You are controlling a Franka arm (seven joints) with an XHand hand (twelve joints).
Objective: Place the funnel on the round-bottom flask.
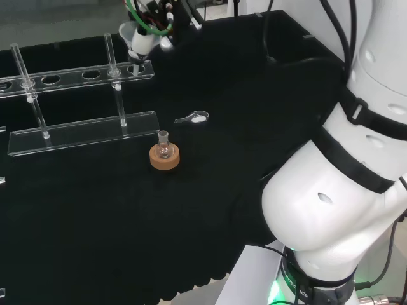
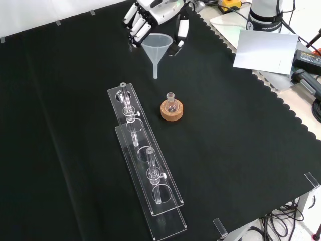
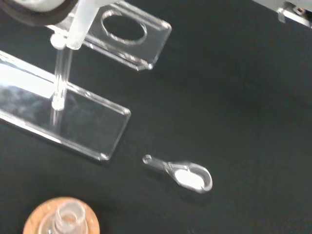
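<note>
Above black cloth point(image 2: 241, 150), fingers point(image 2: 138, 22) pinch clear conical funnel point(image 2: 156, 47)

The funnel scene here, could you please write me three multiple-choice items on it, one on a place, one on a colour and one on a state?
1. In the front view, where is the funnel relative to the round-bottom flask?
A. seated in its neck
B. higher in the view, apart from it
C. lying on the cloth to its right

2. What colour is the stand under the flask?
A. red
B. blue
C. cork brown

3. What is the state of the hand?
A. its fingers curl round the funnel's rim
B. straight and away from everything
C. pressing on the flask

Answers:
1. B, since black cloth shows between the funnel's stem and the flask's neck.
2. C, since a tan ring sits round the flask's base.
3. A, since fingers and thumb stand on both sides of the funnel's cone.
</note>
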